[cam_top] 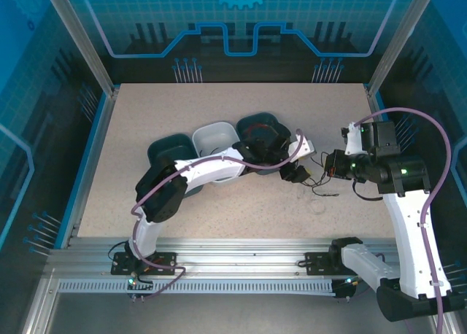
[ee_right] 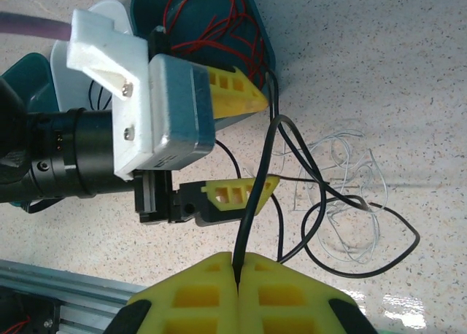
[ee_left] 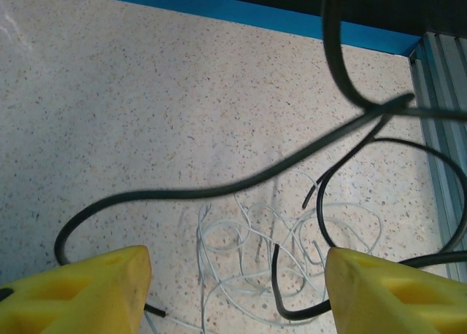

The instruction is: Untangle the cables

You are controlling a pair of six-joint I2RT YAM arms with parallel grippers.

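Observation:
A black cable (ee_right: 246, 224) rises from my right gripper (ee_right: 238, 267), which is shut on its end. It loops over a tangle of whitish cables (ee_right: 343, 188) on the table. My left gripper (ee_right: 271, 140) hangs open just beyond, and the black cable crosses in front of its lower finger. From the left wrist, my left gripper (ee_left: 237, 268) straddles the whitish cables (ee_left: 277, 235), with a black cable (ee_left: 219, 188) stretched above them and a black end (ee_left: 277, 276) between the fingers. Red cables (ee_right: 208, 13) lie in a dark teal bin (ee_right: 266, 49). From above, both grippers (cam_top: 295, 171) (cam_top: 330, 166) meet right of centre.
Three bins stand in a row behind the left arm: dark teal (cam_top: 164, 146), white (cam_top: 217, 133), and the dark teal one with the red cables (cam_top: 255, 121). A blue edge (ee_left: 219, 9) and a metal rail (ee_left: 445, 93) border the table.

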